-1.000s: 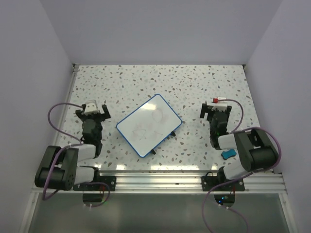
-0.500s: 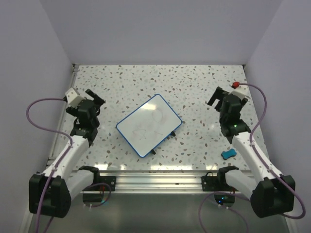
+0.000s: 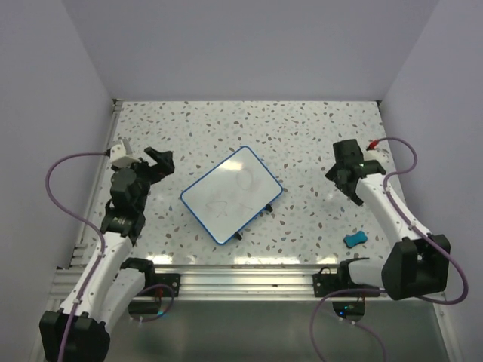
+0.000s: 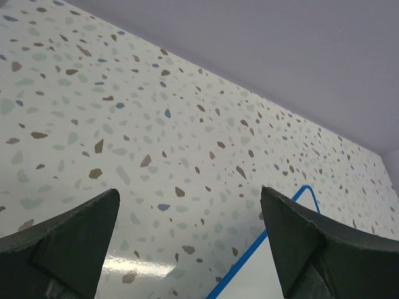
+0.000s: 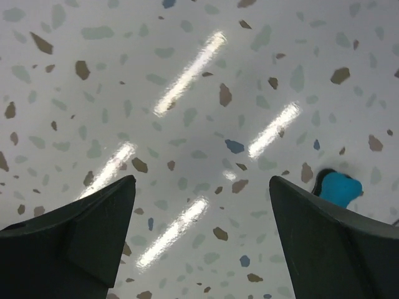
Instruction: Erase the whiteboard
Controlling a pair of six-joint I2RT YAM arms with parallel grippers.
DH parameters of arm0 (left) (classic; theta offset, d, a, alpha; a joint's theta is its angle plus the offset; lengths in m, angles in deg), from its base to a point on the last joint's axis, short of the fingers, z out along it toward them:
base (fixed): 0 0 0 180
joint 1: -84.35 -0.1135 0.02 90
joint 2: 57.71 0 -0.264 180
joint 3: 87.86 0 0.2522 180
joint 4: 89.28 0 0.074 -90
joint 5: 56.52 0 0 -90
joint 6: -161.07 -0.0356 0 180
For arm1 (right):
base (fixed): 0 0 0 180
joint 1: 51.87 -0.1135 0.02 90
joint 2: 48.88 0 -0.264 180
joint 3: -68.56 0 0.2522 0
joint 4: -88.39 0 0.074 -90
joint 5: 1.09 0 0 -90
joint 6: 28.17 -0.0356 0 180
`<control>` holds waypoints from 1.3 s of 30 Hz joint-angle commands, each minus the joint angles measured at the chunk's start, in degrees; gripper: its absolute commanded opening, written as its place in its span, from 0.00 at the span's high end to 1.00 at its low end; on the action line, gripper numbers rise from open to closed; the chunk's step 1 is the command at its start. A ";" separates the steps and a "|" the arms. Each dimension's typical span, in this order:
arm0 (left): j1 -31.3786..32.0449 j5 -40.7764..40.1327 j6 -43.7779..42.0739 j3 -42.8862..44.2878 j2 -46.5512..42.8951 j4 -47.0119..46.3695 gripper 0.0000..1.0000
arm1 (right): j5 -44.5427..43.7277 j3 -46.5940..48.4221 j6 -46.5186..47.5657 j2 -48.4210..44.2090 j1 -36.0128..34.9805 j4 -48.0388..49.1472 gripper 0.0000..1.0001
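The whiteboard (image 3: 231, 194) lies flat mid-table, white with a thin blue rim, black tabs at its near edge and faint grey scribbles. Its blue corner shows in the left wrist view (image 4: 293, 212). A small blue eraser (image 3: 355, 239) lies near the front right; it also shows in the right wrist view (image 5: 338, 187). My left gripper (image 3: 158, 161) is open and empty, above the table left of the board. My right gripper (image 3: 343, 181) is open and empty, above the table right of the board and beyond the eraser.
The speckled table (image 3: 302, 136) is walled in by lilac panels at the back and both sides. An aluminium rail (image 3: 241, 283) runs along the near edge by the arm bases. Purple cables loop beside each arm.
Both grippers have risen a little higher over the table. The left gripper moved towards the board's left side; the right gripper swung outward and now tilts down towards the table.
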 commanded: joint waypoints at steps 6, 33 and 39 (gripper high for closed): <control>0.16 16.94 -7.15 5.13 6.78 2.24 0.00 | 0.29 -1.33 -25.45 4.88 3.93 -19.06 0.08; 0.34 27.93 -2.49 9.88 10.48 -0.30 0.00 | 5.48 -16.46 -13.77 2.77 21.60 -3.94 0.16; 0.60 28.01 -2.40 10.06 11.79 -1.27 0.00 | 6.00 -17.94 -13.51 6.90 21.60 -2.54 0.23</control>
